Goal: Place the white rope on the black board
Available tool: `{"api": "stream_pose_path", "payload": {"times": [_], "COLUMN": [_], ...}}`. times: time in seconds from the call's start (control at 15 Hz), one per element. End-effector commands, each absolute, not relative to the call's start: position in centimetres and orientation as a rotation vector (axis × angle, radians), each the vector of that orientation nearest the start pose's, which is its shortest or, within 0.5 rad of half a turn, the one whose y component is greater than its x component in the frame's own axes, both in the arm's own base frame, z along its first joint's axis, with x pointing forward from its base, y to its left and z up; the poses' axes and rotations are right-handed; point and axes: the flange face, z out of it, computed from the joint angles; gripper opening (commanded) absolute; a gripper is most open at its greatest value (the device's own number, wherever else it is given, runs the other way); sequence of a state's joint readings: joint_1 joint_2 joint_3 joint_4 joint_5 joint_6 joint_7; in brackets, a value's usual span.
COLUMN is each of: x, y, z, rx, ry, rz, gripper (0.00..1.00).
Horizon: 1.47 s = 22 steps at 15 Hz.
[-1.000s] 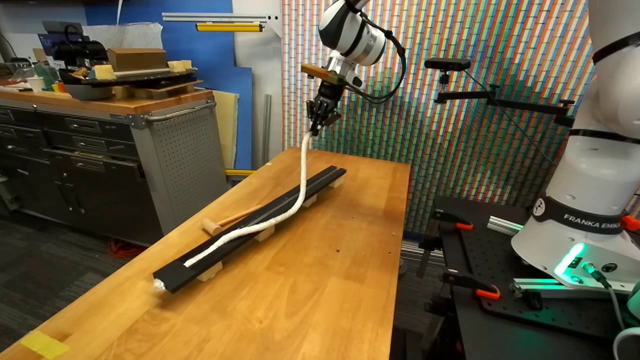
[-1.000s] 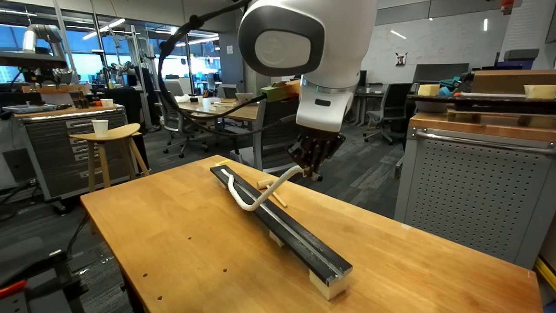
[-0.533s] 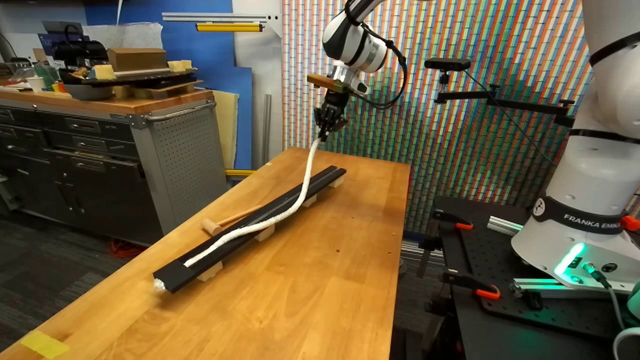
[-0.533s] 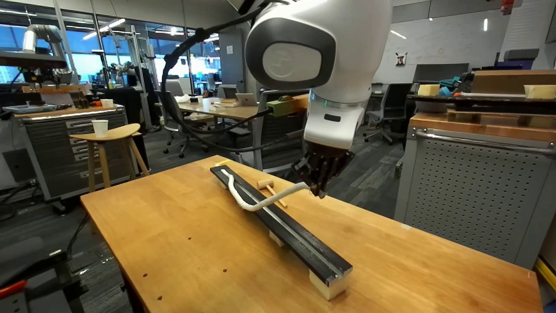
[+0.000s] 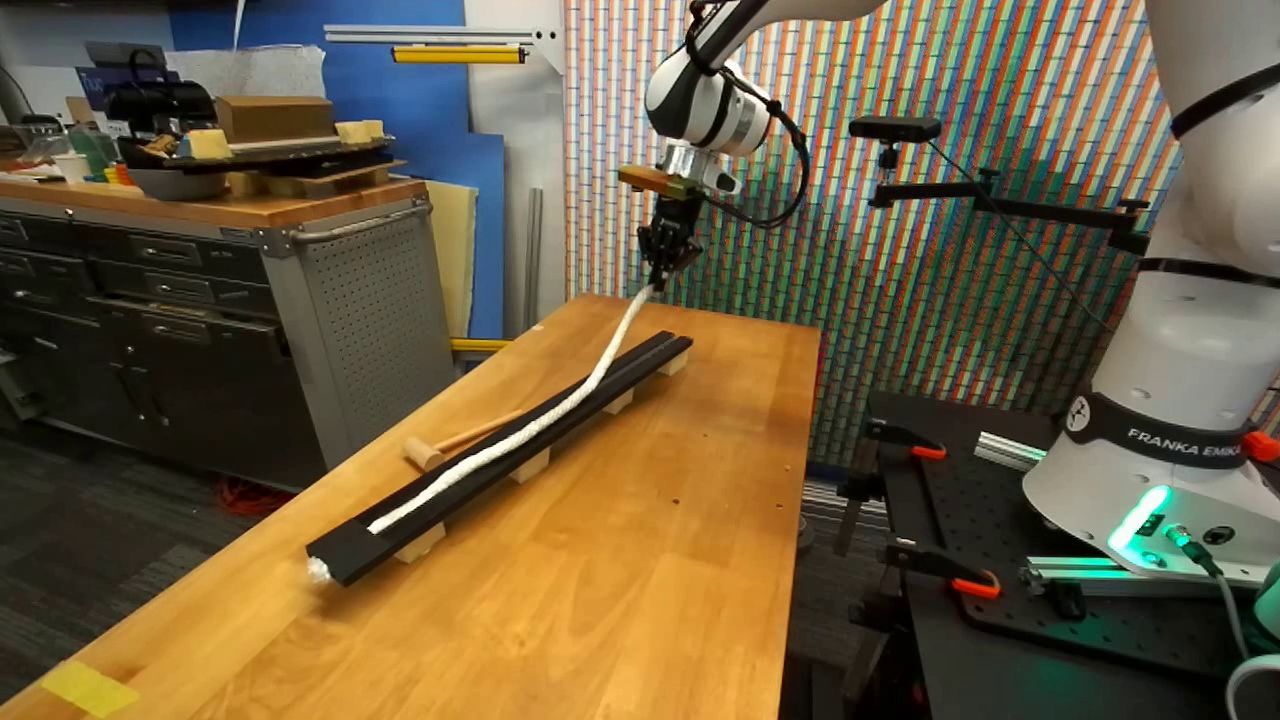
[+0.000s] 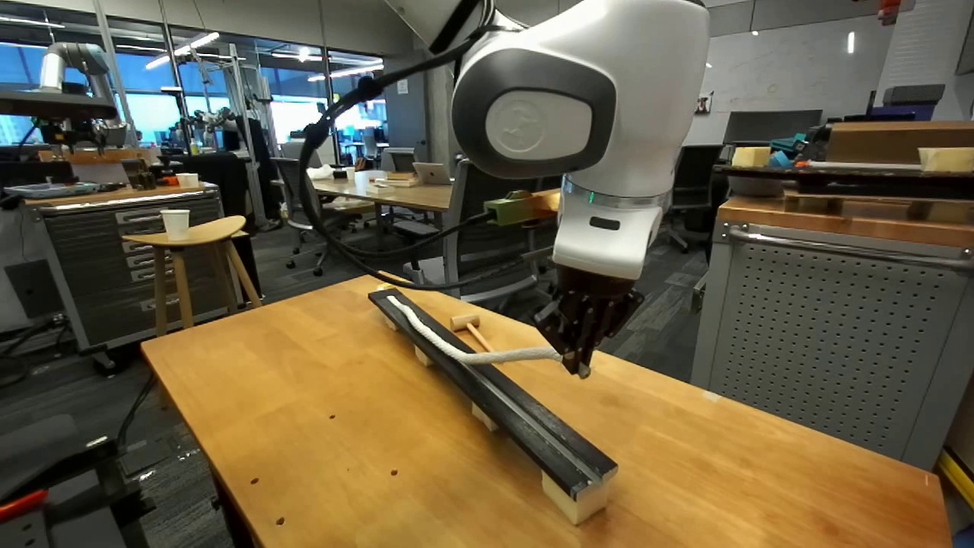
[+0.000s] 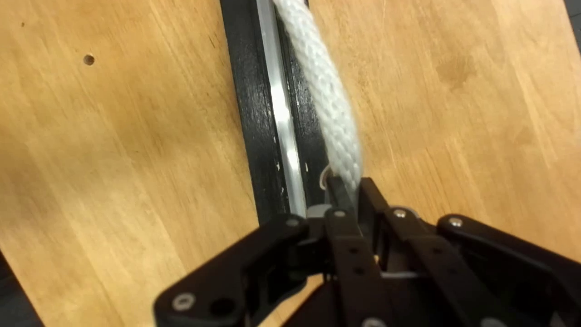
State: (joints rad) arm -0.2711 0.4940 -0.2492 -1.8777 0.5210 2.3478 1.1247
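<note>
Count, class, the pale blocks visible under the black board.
4: beneath the black board, a first block near one end, second block and third block spaced between, fourth block near the opposite end. Others could be hidden.

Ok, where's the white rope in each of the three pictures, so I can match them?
In an exterior view: the white rope slants from lower left up to the hand, above the picture's middle.
In an exterior view: the white rope curves rightward to the hand, below the middle.
Wrist view: the white rope runs from the top edge's middle down to the hand.
Shared landmark: the black board, in all three.
</note>
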Motion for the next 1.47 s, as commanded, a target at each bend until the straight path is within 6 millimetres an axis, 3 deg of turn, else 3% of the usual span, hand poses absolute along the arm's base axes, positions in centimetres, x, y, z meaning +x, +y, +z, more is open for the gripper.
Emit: {"api": "stream_pose_path", "payload": {"times": [0.0,0.8,1.4], "x": [57.6,58.6,57.8], "y": [-30.7,-30.9,-31.1], "z": [24.6,19.7,16.6], "rx": [-1.628,-1.742,-1.755], "ry": [2.451,2.565,2.603], "rz": [0.062,0.047,0.133], "gripper": [0.03,0.03,0.03]}}
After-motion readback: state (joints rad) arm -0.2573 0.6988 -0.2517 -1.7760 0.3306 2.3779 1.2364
